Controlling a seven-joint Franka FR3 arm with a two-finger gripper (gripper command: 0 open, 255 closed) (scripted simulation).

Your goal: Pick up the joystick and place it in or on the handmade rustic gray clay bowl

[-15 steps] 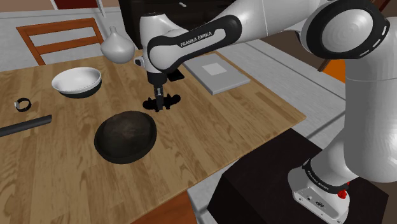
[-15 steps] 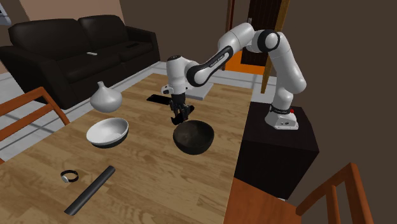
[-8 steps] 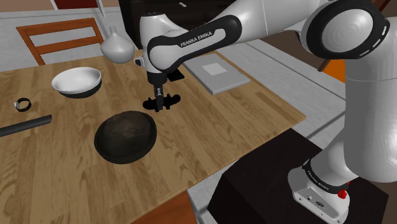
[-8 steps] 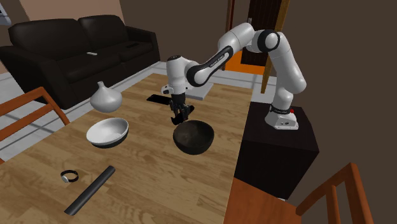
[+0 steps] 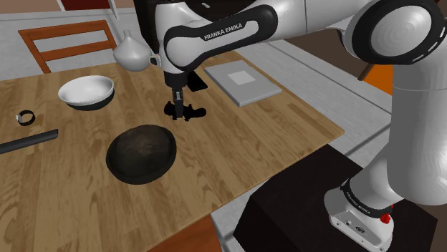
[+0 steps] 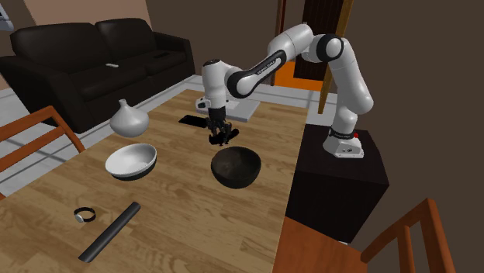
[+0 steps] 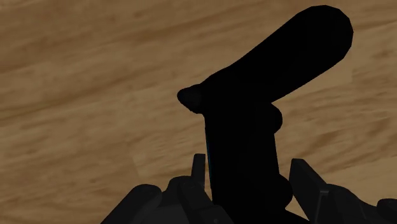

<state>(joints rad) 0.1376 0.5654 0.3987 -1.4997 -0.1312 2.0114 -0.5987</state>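
Shoulder view: found the gripper (image 5: 178,107) pointing straight down over the wooden table (image 5: 279,136), near the far rim of the dark bowl (image 5: 142,152). Saw the black joystick (image 5: 193,112) hanging from it, long side level, close above the wood. Could not tell for certain, with black parts and shadow running together there, about any gap under the joystick; probably just off the surface.

Wrist view: had the joystick (image 7: 254,114) crosswise between the two fingers (image 7: 304,181), pinched across its middle, with bare wood grain behind. Read that as a firm clasp, not a loose straddle.

Second exterior view: placed the gripper (image 6: 219,133) and joystick (image 6: 224,140) just above and beside the dark bowl (image 6: 235,167), well apart from the white bowl (image 6: 130,161).

Took the dark, rough-skinned bowl for the clay one meant, going by its texture. Judged the step in hand as the lift after a made grasp, with the carry not yet done.

Called next for a little more height, enough for the joystick to pass over the rim. Then a short carry toward the shoulder view's lower left, ending over the hollow. Then a gentle lowering and a spreading of the fingers. Needed care against clipping the near rim with the wide joystick.
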